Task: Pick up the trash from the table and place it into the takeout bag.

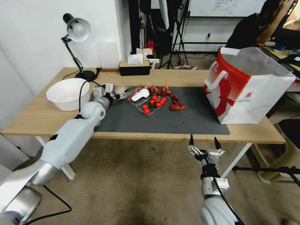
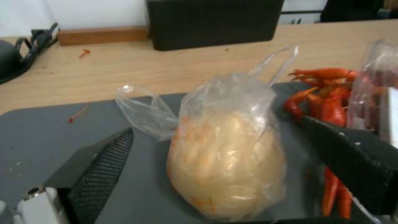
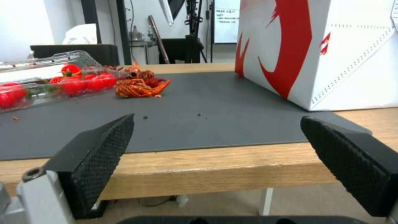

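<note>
Left gripper (image 2: pixel 215 149) straddles the bagged bun (image 2: pixel 226 165) at the mat's far-left end.

Its jaws stand spread, one finger either side of the bun, neither seeming to touch the plastic, though the far side is hard to judge. The bun lies flat on the table's (image 1: pixel 37 118) dark mat (image 1: pixel 175 120), long axis pointing away from the wrist, crayfish shells (image 2: pixel 327 93) just beside it. The takeout bag (image 1: pixel 247 90) stands well apart at the right end, nearer the right gripper (image 1: pixel 203 144), which hangs spread below the table's front edge.

Bright even indoor light, soft shadows, wrist views blurry
</note>
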Robot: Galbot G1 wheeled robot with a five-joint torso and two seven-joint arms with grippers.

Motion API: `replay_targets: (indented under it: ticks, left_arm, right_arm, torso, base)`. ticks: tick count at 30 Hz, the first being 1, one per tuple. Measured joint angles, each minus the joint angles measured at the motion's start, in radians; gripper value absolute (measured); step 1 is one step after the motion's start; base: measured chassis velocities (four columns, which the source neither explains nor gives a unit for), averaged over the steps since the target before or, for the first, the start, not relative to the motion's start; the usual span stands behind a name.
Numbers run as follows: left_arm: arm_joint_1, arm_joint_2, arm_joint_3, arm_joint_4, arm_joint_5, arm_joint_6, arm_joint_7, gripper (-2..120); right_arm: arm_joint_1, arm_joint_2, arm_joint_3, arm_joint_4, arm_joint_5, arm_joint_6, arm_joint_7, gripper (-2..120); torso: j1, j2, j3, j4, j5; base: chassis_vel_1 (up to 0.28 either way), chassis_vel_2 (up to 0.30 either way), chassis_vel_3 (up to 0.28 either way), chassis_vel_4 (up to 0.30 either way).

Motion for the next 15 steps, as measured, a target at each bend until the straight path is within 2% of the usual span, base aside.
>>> replay_targets:
  ticks: [9,10,12,14,15]
  left_arm:
    - [-0.029,-0.013,0.026,0.05,0.004,0.01,0.0,99]
    - [-0.033,-0.015,0.031,0.06,0.006,0.012,0.0,87]
    - [-0.035,-0.016,0.032,0.064,0.006,0.013,0.0,85]
    - [-0.043,-0.021,0.037,0.078,0.007,0.013,-0.001,73]
    - [-0.043,-0.021,0.037,0.078,0.007,0.013,-0.001,73]
  right_arm:
    - [0.002,-0.001,0.002,0.0,0.002,0.0,0.001,100]
    - [0.003,-0.001,0.004,0.0,0.003,0.0,0.001,100]
    - [0.003,-0.002,0.005,0.0,0.003,0.0,0.001,100]
    - [0.003,-0.003,0.008,0.0,0.004,0.0,0.001,100]
    - [0.003,-0.003,0.008,0.0,0.004,0.0,0.001,100]
  torso:
    - [0.0,0.0,0.0,0.0,0.0]
    - [0.0,0.0,0.0,0.0001,-0.0001]
    - [0.0,0.0,0.0,0.0001,-0.0001]
    - [0.0,0.0,0.0,0.0,0.0]
    - [0.0,0.0,0.0,0.0,0.0]
  base:
    - [0.0,0.0,0.0,0.0]
    - [0.0,0.0,0.0,0.0]
    - [0.0,0.0,0.0,0.0]
    - [0.0,0.0,0.0,0.0]
    - [0.0,0.0,0.0,0.0]
